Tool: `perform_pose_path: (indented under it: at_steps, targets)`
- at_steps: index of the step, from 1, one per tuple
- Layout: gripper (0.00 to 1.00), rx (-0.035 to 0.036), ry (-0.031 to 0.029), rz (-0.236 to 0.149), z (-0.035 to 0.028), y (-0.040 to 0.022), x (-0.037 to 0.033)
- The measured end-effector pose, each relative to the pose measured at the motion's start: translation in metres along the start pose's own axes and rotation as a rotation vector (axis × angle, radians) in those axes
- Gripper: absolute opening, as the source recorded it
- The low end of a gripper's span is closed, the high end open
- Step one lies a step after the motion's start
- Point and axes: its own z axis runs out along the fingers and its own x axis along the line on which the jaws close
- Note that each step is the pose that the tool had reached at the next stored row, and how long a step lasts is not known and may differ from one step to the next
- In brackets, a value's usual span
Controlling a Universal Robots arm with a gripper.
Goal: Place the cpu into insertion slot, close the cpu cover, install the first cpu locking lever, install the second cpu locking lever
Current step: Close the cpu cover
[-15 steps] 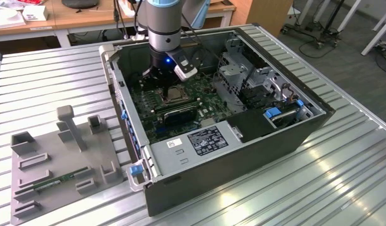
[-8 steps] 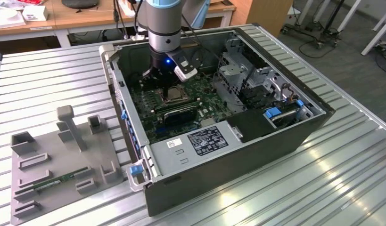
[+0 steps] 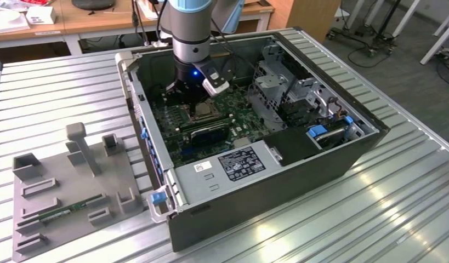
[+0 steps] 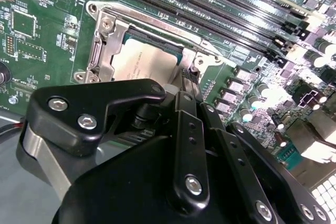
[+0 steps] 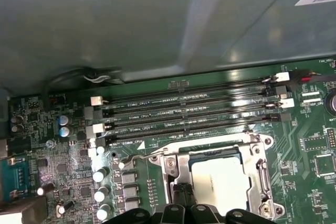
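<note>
Ribbed metal worktop (image 3: 399, 208) carries the open computer case (image 3: 283, 181), and my arm (image 3: 189, 33) reaches down into it over the motherboard. In the first wrist view the cpu (image 5: 220, 182) sits in its socket, pale face up. The cpu cover (image 5: 261, 182) lies flat around it, beside the memory slots (image 5: 189, 114). A thin wire lever (image 5: 137, 158) juts from the socket's corner. I judge it unlatched, so the work stands between closing the cover and the first lever. That calls for firm, even pressure that stays off the chip's face. My tool (image 5: 181, 195) looks clenched, tips together at the cover's edge; they pinch nothing.
</note>
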Motion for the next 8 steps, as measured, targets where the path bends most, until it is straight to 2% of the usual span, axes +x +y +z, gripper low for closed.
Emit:
perform_pose_path:
  at_steps: [8]
  targets:
    - [0.11,0.0007,0.0003,0.000,0.0040,-0.0005,0.0005]
